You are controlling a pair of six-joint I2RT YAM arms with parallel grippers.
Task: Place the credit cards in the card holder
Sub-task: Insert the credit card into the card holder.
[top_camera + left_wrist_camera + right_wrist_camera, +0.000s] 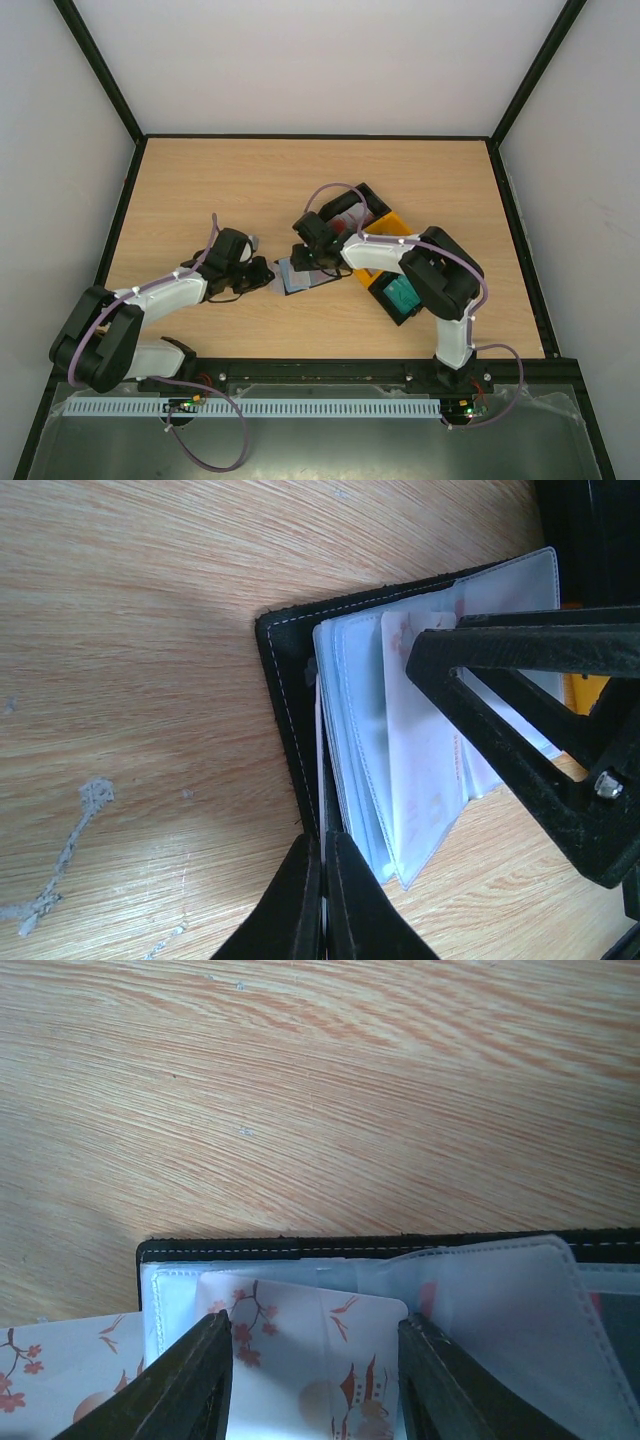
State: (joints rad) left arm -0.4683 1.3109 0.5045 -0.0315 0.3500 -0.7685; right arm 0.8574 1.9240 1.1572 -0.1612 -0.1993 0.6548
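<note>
Right tool (312, 1322) straddling card (300, 1390), left tool (322, 875) pinching card holder (285, 710); bins (388, 222) beside

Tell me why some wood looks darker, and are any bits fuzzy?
Left wrist view: the table is patchily lit, dimmer beside the card holder, and the close left fingers look blurry. Right wrist view: shadow sits on the wood below-left, the right fingers are dark and soft, the credit card looks sharp. Top view: even light, faint shadows by the arms.
</note>
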